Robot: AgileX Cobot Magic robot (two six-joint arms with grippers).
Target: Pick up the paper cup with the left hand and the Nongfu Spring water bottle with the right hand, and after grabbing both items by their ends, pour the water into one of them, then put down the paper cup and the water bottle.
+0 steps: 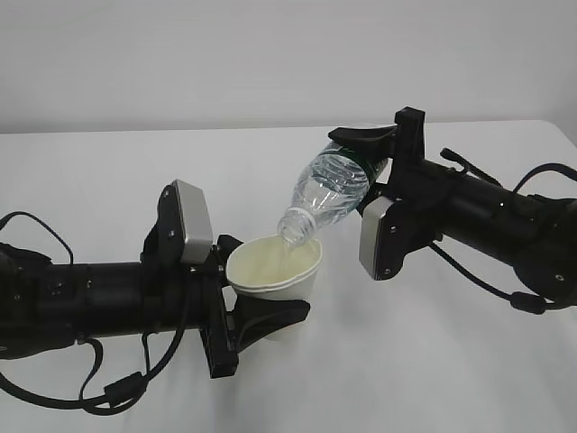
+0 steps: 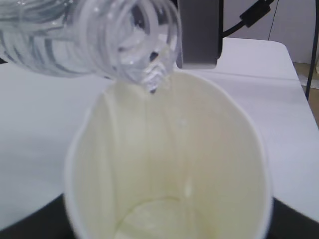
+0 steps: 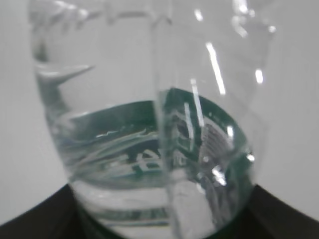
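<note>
The white paper cup (image 1: 275, 268) is held off the table, tilted a little, with my left gripper (image 1: 261, 281) shut on its lower end. The clear Nongfu Spring water bottle (image 1: 332, 188) with its dark green label slants neck-down, and my right gripper (image 1: 368, 164) is shut on its base end. Its open neck (image 2: 127, 42) hangs just over the cup's far rim. A thin stream of water (image 2: 152, 85) runs into the cup (image 2: 169, 164), and a little water lies in the bottom. In the right wrist view the bottle (image 3: 149, 124) fills the frame with water pooled along its lower side.
The white table (image 1: 451, 361) spreads under both arms. The grey block (image 1: 379, 236) on the right wrist hangs close to the right of the cup. Black cables loop below the left arm (image 1: 117, 388) and off the right arm (image 1: 505, 289).
</note>
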